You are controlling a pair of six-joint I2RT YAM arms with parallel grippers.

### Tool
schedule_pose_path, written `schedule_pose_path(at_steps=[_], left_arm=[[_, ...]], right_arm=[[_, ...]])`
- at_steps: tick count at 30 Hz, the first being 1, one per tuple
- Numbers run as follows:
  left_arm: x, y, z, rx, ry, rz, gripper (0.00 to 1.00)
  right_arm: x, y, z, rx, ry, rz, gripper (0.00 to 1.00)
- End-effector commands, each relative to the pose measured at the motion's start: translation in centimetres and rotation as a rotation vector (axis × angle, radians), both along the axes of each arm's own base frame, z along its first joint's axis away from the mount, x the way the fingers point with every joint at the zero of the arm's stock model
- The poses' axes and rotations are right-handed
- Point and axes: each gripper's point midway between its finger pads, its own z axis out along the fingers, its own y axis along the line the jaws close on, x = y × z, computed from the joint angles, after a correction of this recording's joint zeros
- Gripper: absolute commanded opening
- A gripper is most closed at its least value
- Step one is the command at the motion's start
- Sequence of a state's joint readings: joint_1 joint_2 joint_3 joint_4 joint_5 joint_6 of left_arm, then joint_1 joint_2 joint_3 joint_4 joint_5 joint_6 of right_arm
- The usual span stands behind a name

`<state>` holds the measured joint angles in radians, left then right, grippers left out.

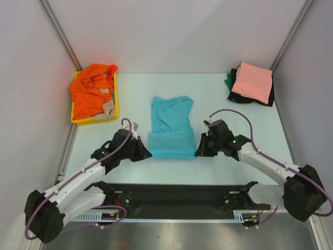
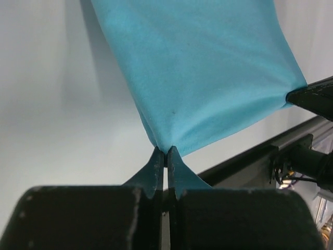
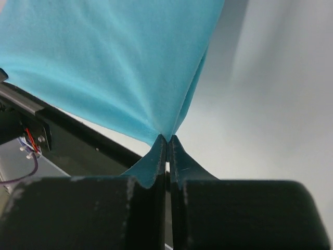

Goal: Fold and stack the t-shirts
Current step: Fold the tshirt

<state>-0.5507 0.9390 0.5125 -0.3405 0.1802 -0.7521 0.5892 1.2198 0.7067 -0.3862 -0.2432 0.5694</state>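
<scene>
The turquoise t-shirt [image 1: 171, 127] lies at the table's middle, its near part lifted and stretched between both grippers. My left gripper [image 1: 147, 152] is shut on its near left corner, seen in the left wrist view [image 2: 165, 151] with the cloth [image 2: 203, 73] spread above. My right gripper [image 1: 198, 151] is shut on the near right corner, seen in the right wrist view [image 3: 167, 138] under the cloth [image 3: 114, 62]. An orange t-shirt [image 1: 92, 92] is heaped in the yellow tray [image 1: 115, 110]. A salmon pink t-shirt [image 1: 252, 80] lies folded on black [image 1: 270, 96] and green [image 1: 228, 80] ones at far right.
White walls close the table on the left, back and right. A black rail [image 1: 177, 195] runs along the near edge between the arm bases; it shows in the left wrist view [image 2: 260, 156] and the right wrist view [image 3: 67, 135].
</scene>
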Motion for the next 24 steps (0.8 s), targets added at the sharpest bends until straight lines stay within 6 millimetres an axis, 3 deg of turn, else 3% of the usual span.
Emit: schedule_pose_path(at_steps=[1,9,13,19,24], left_arm=[[-2.5,1.2,-0.3,0.032,0.051,0.021,0.00],[-6.1,2.2,2.6,0.000,0.041,-0.010,0.00],[-7.0,2.6,4.5,-0.027,0.015,-0.007,0.00],[-6.9,2.7,7.1,-0.035,-0.026,-0.016,0.00],[-5.0,2.1,8.7,0.004,-0.081,-0.030,0.00]], right_arm=[[-2.9,-2.2,-0.5,-0.083,0.040,-0.024,0.00],[-8.4,-2.7,0.9,-0.092,0.067,-0.023,0.00],[-9.6,-3.1,1.5,-0.095,0.066,-0.041,0.00],[-9.0,-3.2,3.0,-0.103,0.030,-0.054,0.00],[-6.4,-3.4,4.9,-0.158,-0.051,-0.085,0.00]])
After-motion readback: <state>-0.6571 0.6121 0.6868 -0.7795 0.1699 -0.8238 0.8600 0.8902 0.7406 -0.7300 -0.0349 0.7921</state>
